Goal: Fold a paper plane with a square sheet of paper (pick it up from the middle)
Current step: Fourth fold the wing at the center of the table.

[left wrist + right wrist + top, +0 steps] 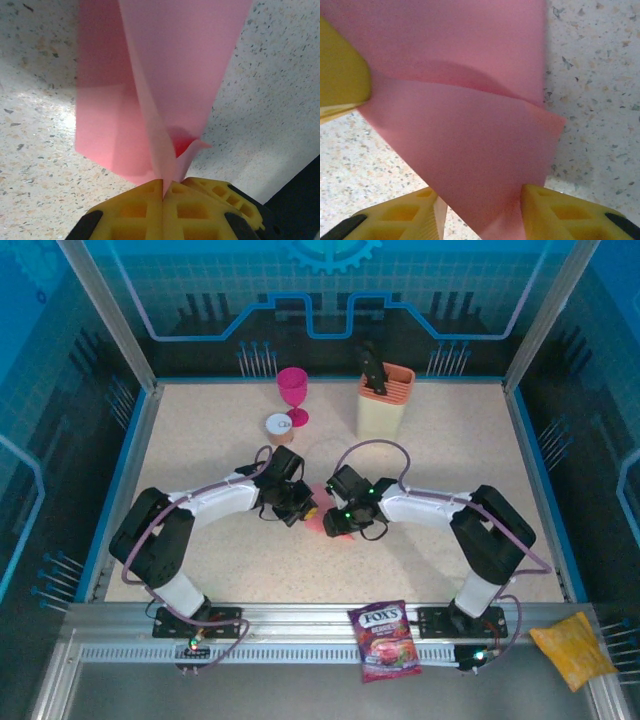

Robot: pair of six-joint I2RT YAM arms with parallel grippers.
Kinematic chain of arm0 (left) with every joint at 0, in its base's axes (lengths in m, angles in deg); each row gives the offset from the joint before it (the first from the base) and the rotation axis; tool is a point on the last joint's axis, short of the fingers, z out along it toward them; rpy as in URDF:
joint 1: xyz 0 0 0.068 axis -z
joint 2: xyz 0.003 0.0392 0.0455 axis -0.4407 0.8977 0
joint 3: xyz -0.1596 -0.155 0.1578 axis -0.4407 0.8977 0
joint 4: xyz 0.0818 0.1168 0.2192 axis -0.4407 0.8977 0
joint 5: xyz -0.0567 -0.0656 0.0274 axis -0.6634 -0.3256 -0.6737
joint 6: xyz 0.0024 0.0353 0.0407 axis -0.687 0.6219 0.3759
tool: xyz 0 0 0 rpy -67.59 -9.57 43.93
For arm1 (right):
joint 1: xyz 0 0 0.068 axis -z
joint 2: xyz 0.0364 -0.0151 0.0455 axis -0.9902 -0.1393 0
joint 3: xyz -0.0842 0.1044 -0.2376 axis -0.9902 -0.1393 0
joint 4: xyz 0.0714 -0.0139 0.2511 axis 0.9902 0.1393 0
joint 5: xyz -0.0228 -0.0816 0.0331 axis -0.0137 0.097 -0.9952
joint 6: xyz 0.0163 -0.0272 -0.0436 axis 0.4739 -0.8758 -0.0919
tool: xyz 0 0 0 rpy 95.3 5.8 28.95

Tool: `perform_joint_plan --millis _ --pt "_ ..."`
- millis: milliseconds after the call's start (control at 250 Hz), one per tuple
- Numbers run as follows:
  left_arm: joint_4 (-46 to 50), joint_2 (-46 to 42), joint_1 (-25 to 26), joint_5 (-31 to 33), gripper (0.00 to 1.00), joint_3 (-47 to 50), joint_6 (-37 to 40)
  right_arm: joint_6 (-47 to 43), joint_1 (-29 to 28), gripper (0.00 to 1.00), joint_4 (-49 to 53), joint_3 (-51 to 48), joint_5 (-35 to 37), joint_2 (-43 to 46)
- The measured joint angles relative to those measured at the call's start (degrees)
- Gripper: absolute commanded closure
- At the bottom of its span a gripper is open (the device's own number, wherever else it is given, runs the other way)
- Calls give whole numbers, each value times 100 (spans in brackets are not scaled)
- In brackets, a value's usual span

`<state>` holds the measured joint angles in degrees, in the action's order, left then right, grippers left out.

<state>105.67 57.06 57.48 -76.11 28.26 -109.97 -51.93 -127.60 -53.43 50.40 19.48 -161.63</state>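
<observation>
- at the centre of the table (200,450), between my two arms, lies the one square sheet of paper (316,523): salmon-pink, partly folded, not yet a plane.
- left gripper (163,187): yellow jaws pressed together on a creased edge of the sheet, which extends forward from the fingertips. i judge this pinch to be the anchor that keeps the folded layers from sliding.
- right gripper (481,192): jaws stand apart, with the paper passing loosely between them, unclamped. i read it as free to take a fresh hold.
- the wrists meet nose to nose, probably because a fold needs one holding hand and one working hand.
- count: two grippers, one sheet, one magenta goblet (293,390), one small round container (278,424), one beige holder (385,405), one purple candy bag (385,640), one yellow bag (572,648).
</observation>
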Motion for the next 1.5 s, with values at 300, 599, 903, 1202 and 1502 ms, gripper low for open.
perform_joint_plan --millis 300,599,903,1202,1502 --pt "144 2 4 22 100 -85 4 13 -11 62 2 -9 197 -26" --pt "299 107 35 87 100 -205 11 4 -59 56 107 -11 341 79" --pt "389 208 70 111 100 -223 24 4 -111 61 127 -11 389 278" --pt "400 219 101 151 100 -238 24 4 -133 57 142 -98 463 269" --pt "459 229 109 149 100 -282 26 -81 -212 54 162 -271 852 564"
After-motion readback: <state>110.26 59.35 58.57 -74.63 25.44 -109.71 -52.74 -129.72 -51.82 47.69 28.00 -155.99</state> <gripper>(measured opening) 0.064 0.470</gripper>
